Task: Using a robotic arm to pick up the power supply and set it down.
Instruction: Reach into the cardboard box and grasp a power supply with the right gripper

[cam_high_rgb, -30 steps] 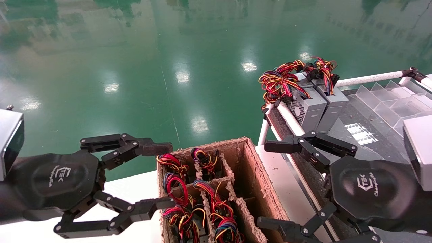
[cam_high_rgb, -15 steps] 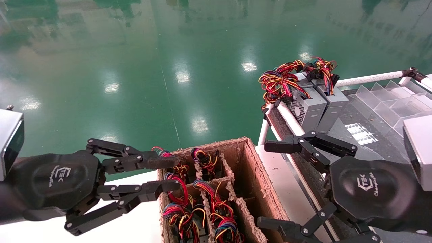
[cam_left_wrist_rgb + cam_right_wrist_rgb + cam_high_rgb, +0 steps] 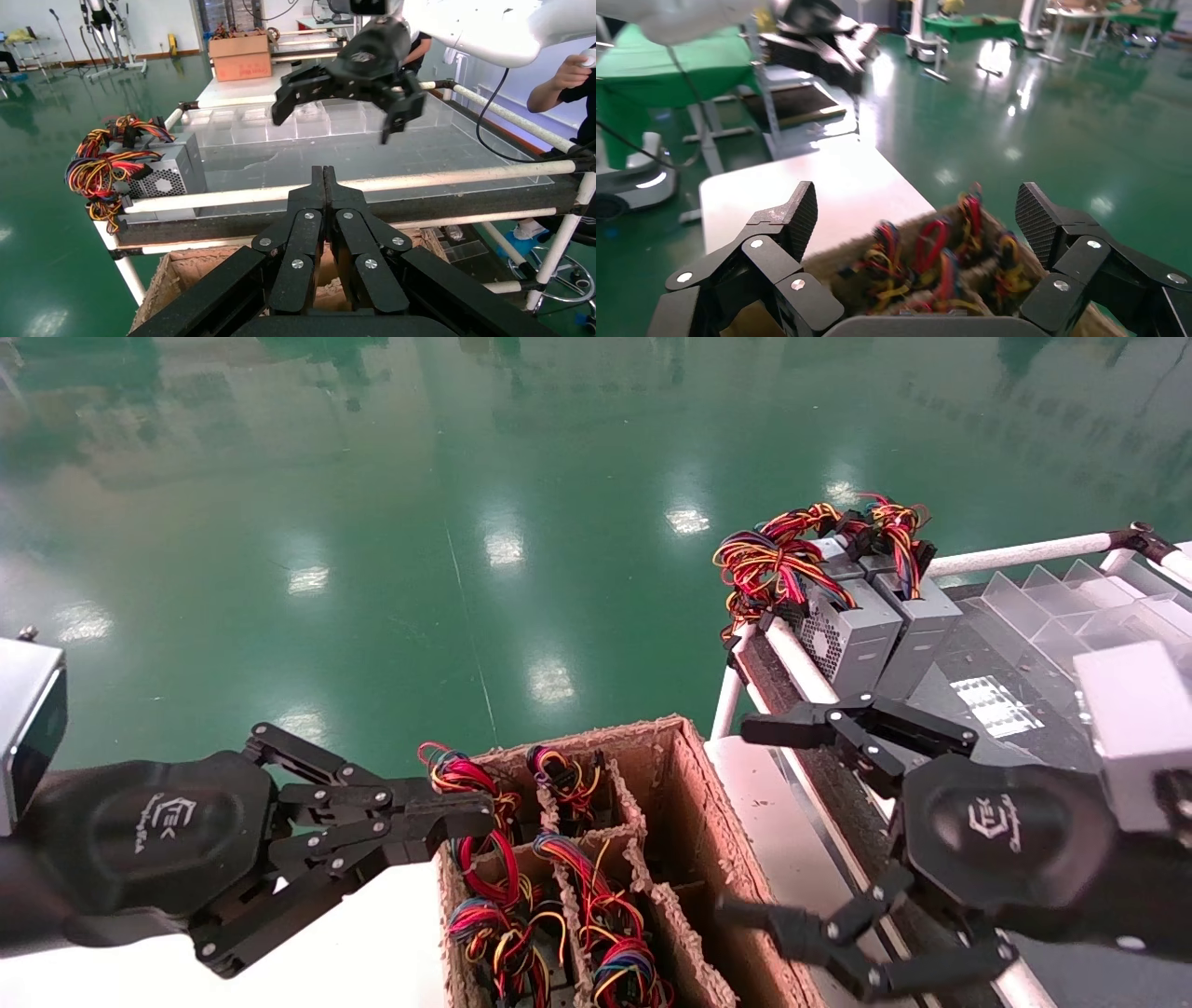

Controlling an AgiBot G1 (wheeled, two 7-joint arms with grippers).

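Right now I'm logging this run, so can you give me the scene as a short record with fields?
left gripper: shut, empty, at the cardboard divided box's left edge
right gripper: open, empty, above the box's right side
cardboard divided box: on white table, compartments hold wire bundles
power supplies: two grey units, side by side at the rack's far corner
wires: looped, hanging over rack edge

wire-crowded left cells (image 3: 503,896), right cell (image 3: 694,859) free

Glossy green floor (image 3: 372,523) reflects overhead lights. A white table (image 3: 807,189) stands on it. A white-tube rack (image 3: 393,184) carries clear dividers (image 3: 1071,607). Green-covered tables (image 3: 979,28) stand farther off.
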